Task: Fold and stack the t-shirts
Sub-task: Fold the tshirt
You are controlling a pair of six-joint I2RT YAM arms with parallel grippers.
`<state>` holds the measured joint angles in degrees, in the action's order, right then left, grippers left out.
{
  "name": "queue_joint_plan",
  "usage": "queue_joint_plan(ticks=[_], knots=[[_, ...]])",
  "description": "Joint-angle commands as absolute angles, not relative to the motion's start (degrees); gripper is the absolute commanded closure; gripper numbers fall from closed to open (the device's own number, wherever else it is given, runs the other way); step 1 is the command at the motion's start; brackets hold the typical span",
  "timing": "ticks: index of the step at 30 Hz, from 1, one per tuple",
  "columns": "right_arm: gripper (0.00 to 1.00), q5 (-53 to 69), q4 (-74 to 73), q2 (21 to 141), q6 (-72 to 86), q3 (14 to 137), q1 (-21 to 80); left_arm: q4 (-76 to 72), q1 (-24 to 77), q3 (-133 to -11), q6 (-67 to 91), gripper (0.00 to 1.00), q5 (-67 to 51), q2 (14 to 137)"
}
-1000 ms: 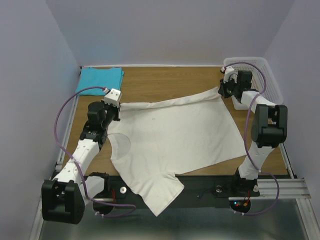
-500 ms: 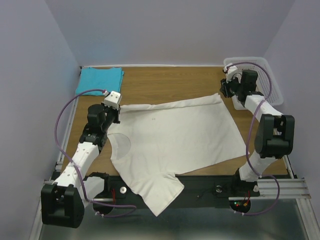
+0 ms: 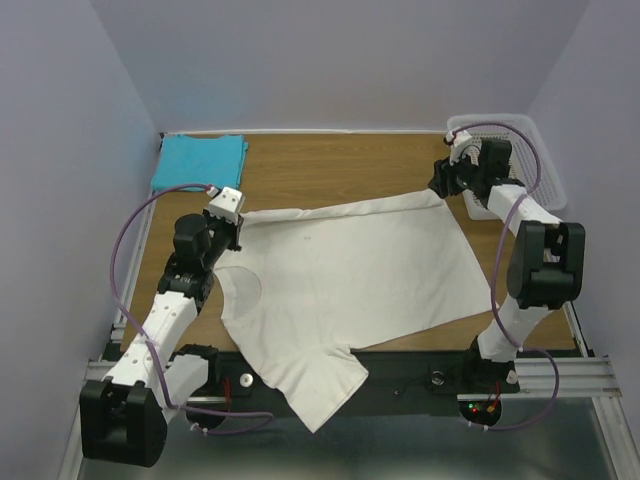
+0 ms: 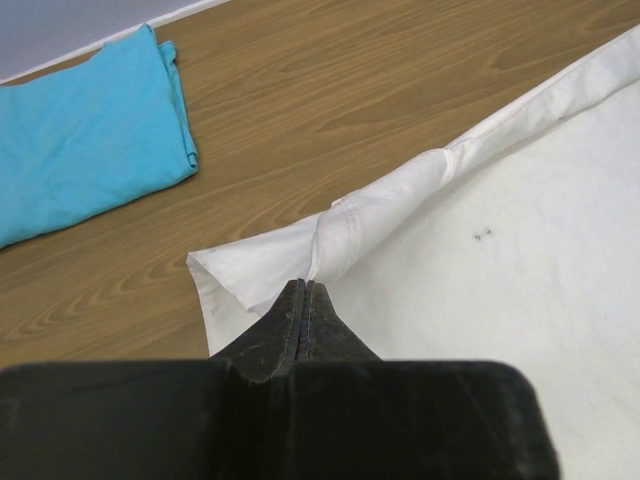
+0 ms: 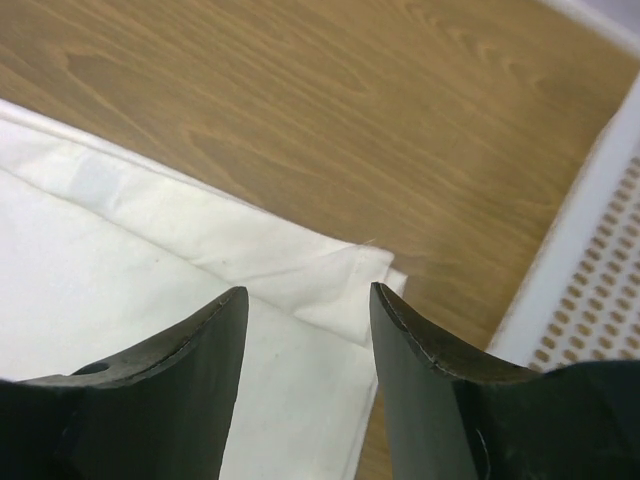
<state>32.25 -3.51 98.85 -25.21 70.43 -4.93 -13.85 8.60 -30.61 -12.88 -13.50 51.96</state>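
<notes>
The cream-white t-shirt (image 3: 340, 270) lies spread across the table, its lower sleeve hanging over the near edge. My left gripper (image 3: 238, 222) is shut on the shirt's far left corner; in the left wrist view the cloth (image 4: 520, 250) bunches up into the closed tips (image 4: 305, 286). My right gripper (image 3: 440, 186) stands open just above the shirt's far right corner (image 5: 350, 280), which lies flat on the wood between the fingers (image 5: 308, 300). The turquoise-blue t-shirt (image 3: 198, 160) lies folded at the back left corner, also visible in the left wrist view (image 4: 80, 150).
A white plastic mesh basket (image 3: 520, 150) stands at the back right, close beside my right gripper; its wall (image 5: 590, 280) shows in the right wrist view. Bare wood (image 3: 330, 165) runs along the back of the table.
My right gripper has opened and let go of the shirt's far right corner, which now rests on the table. The left gripper stays shut on its corner, shifted slightly.
</notes>
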Motion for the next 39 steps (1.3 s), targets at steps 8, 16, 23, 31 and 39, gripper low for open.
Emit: queue_joint_plan(ticks=[8, 16, 23, 31, 39], knots=[[0.43, 28.7, -14.2, 111.3, -16.5, 86.4, -5.0, -15.6, 9.6, -29.8, -12.2, 1.0, -14.1, 50.6], [0.44, 25.4, -19.9, 118.5, -16.1, 94.8, -4.4, -13.6, 11.3, -30.1, -12.0, 1.0, -12.8, 51.2], [0.45, 23.2, -22.7, 122.1, -17.0, 97.7, -4.0, -13.4, 12.1, -30.0, -12.1, 1.0, -12.1, 51.0], [0.48, 20.5, -24.9, 124.5, -18.3, 99.8, -3.1, -13.6, 12.7, -29.9, -12.1, 1.0, -11.7, 51.4], [0.56, 21.4, -25.1, 125.6, -18.5, 100.4, -2.5, -13.7, 12.8, -29.9, -12.2, 1.0, -11.5, 51.5]])
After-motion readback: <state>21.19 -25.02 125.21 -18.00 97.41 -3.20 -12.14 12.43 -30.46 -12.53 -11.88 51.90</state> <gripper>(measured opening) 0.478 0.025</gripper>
